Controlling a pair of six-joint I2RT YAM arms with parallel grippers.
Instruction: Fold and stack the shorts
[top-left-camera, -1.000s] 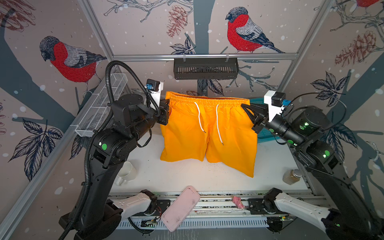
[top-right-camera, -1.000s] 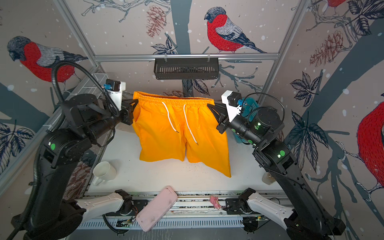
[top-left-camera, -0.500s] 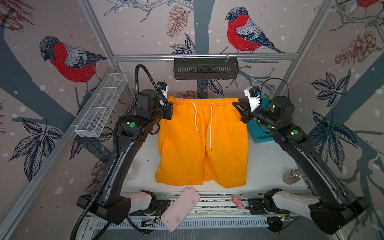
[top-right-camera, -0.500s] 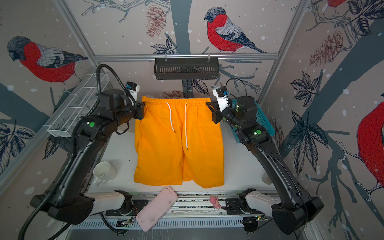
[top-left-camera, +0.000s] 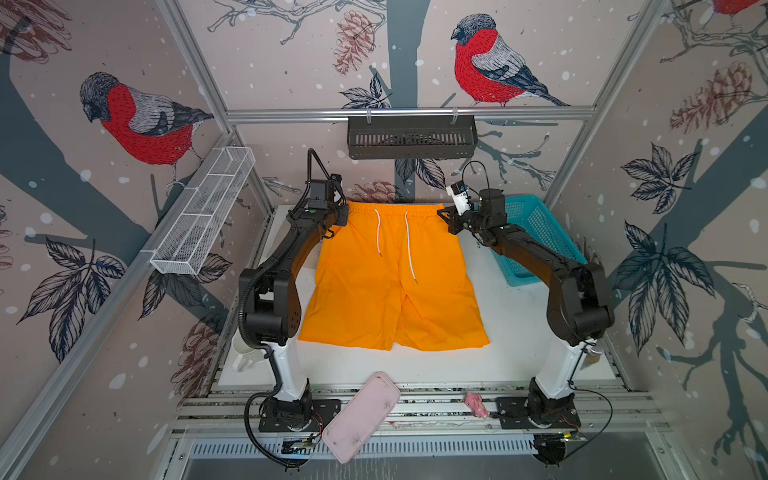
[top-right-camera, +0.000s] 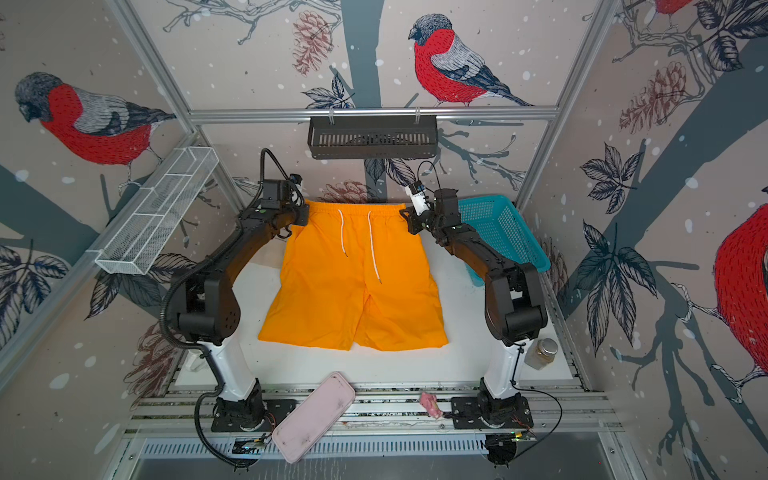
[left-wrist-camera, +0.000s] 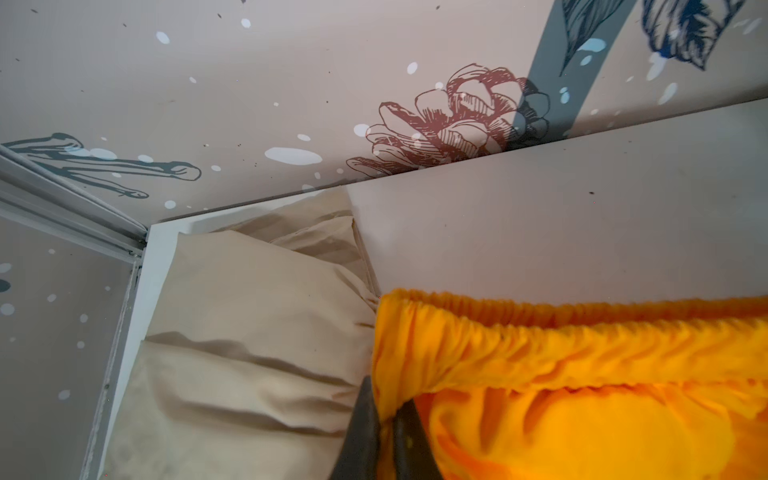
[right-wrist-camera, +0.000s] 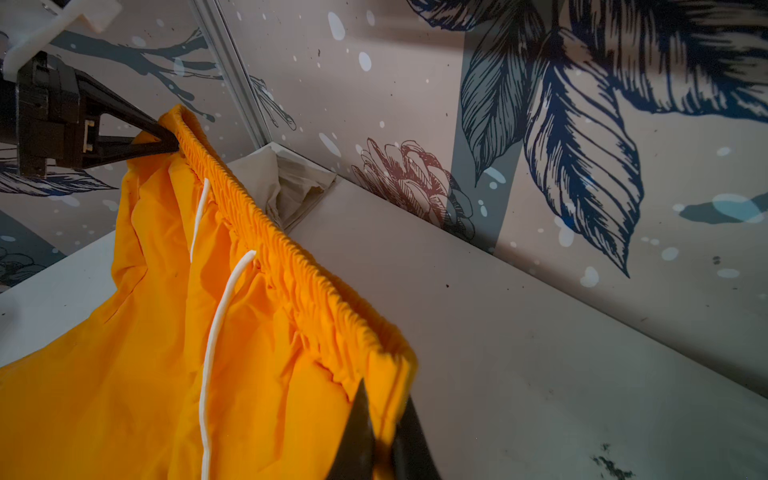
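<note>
**Colour rundown of this setup, it's loud**

The orange shorts (top-left-camera: 390, 282) are a flat bright orange with no print, plus two white drawstrings (top-left-camera: 409, 249). The beige shorts (left-wrist-camera: 249, 332) are a plain sandy tan. The table (top-left-camera: 519, 332) is white and the mesh basket (top-left-camera: 536, 232) is teal. The wallpaper (top-left-camera: 291, 62) is pinkish beige with white flecks, slate-blue branches, navy leaves, rust-brown pinecones, and bullfinches with red breasts and grey backs. The hanging tray (top-left-camera: 411, 137) is black, the wire rack (top-left-camera: 208, 208) is white, and the flat case (top-left-camera: 361, 415) is pale pink and a bit smudged. The robot arms (top-left-camera: 577, 299) are black with white lower sections.
</note>
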